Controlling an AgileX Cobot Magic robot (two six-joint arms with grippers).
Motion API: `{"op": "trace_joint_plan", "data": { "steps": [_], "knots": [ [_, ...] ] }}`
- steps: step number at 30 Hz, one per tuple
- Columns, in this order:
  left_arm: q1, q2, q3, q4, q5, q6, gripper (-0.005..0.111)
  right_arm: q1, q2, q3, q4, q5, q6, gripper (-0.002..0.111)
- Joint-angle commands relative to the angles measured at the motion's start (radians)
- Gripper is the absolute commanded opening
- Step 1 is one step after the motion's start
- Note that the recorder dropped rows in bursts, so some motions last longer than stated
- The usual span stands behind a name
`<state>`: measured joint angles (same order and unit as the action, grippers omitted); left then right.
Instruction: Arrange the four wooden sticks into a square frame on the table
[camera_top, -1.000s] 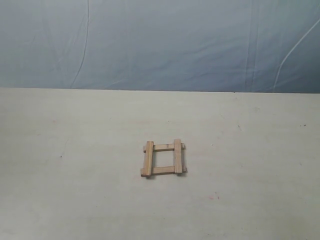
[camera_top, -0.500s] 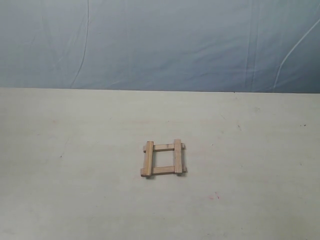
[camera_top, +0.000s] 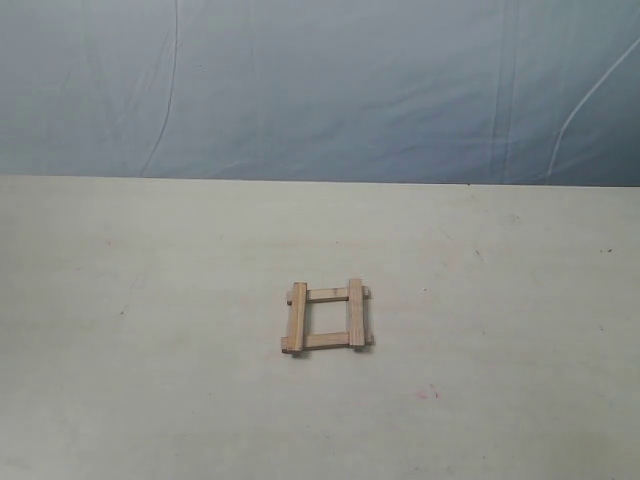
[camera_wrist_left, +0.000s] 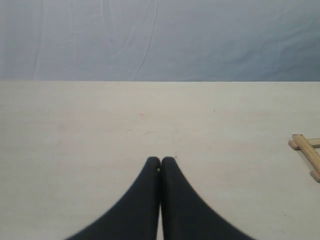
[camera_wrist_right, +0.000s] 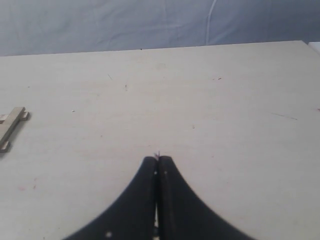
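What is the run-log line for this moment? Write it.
four wooden sticks: closed square, corners overlapping, on table | left fingers: shut, empty | right fingers: shut, empty | contact with sticks: none

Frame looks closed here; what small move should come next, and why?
Likely none beyond ending the episode: the four wooden sticks form a closed square frame with overlapping corners, and the left claw and right claw are shut, empty and apart from it.

The exterior view looks slantwise down on the pale beige flat surface (camera_top: 150, 400) from afar. Both wrist views skim low across it, each catching an edge of the light-brown wooden square frame (camera_top: 327, 317).
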<state>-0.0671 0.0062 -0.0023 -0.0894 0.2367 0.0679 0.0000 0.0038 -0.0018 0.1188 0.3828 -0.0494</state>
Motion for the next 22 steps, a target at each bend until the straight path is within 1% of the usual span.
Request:
{"op": "trace_joint_plan", "data": {
  "steps": [1,13,22],
  "knots": [
    [0.004,-0.006,0.002,0.003,0.003,-0.007,0.0,0.0,-0.004,0.002,0.022,-0.011,0.001,-0.001],
    [0.004,-0.006,0.002,0.006,0.003,-0.007,0.0,0.001,-0.004,0.002,-0.041,-0.011,0.001,-0.001],
    [0.004,-0.006,0.002,0.006,0.003,-0.005,0.0,0.001,-0.004,0.002,-0.035,-0.011,0.001,-0.001]
  ]
}}
